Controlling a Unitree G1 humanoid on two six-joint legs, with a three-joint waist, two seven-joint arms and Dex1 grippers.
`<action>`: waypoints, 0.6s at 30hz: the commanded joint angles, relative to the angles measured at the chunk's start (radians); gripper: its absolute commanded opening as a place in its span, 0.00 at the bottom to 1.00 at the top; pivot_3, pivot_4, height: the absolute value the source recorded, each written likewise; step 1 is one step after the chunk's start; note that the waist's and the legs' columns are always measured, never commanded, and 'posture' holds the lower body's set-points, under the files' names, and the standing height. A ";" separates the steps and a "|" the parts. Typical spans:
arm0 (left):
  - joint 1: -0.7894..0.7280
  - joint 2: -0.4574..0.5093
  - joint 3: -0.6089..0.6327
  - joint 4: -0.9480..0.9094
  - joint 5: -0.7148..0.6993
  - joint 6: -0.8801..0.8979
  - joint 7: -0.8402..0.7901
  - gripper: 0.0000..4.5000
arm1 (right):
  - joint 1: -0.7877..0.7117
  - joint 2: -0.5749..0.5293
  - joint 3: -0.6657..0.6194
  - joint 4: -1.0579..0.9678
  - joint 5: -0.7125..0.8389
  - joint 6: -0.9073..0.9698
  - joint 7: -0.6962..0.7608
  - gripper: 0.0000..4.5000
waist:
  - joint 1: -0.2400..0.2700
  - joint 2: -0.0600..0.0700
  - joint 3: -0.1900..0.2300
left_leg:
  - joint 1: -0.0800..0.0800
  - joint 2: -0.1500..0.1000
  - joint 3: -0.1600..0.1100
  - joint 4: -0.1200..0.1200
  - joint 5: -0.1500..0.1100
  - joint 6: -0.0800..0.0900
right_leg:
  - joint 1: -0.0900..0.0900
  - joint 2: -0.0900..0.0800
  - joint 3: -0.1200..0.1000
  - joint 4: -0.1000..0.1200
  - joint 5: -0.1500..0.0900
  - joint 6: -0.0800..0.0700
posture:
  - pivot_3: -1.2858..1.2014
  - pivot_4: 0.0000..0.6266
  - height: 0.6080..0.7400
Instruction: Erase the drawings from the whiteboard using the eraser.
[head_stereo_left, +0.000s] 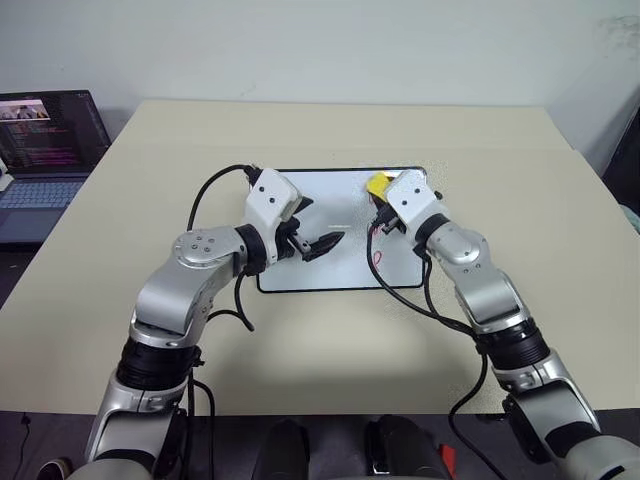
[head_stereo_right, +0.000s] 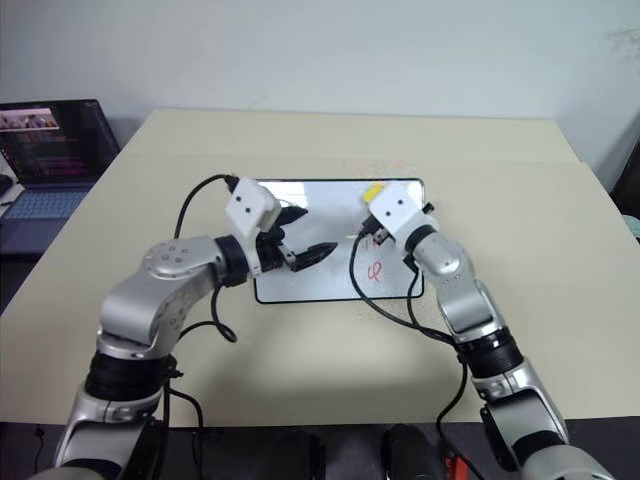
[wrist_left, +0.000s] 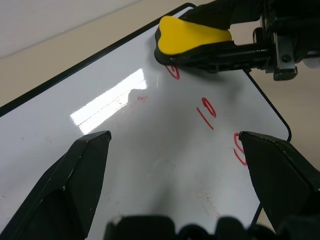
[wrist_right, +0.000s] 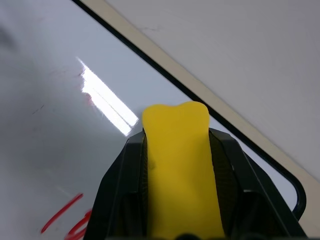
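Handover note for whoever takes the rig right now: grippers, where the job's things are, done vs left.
Right gripper: shut on the eraser, held at the whiteboard's far right corner, at the top red mark.
Left gripper: open, holding nothing, above the middle of the whiteboard.
The drawings: three red marks in a column along the board's right side; the top one is partly under the eraser, the other two are intact.
Done: eraser picked up and brought to the marks.
Left: wipe all three. Whether the eraser touches the board yet cannot be told.
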 joint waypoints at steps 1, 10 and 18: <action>-0.008 0.009 0.015 -0.041 -0.013 -0.001 -0.001 1.00 | 0.020 -0.023 0.028 -0.008 -0.035 0.038 0.040 0.30 | 0.000 0.000 0.000 | 0.001 0.000 0.000 0.000 0.000 0.000 | 0.001 0.000 0.000 0.000 0.000 0.000 | 0.52 0.24 1.00; 0.019 0.023 0.007 -0.047 -0.023 0.004 -0.021 1.00 | -0.044 0.014 -0.038 0.030 -0.081 -0.039 -0.082 0.30 | -0.004 0.000 0.000 | 0.007 -0.001 0.001 0.000 0.000 0.000 | 0.003 0.000 0.001 0.005 0.000 0.000 | 0.52 0.24 1.00; 0.044 0.016 0.002 -0.066 -0.027 0.012 -0.023 1.00 | -0.047 0.025 -0.034 0.048 -0.094 -0.055 -0.082 0.30 | -0.010 0.000 0.000 | 0.006 0.000 0.001 0.000 0.000 0.000 | 0.003 0.000 0.001 0.003 0.000 0.000 | 0.52 0.24 1.00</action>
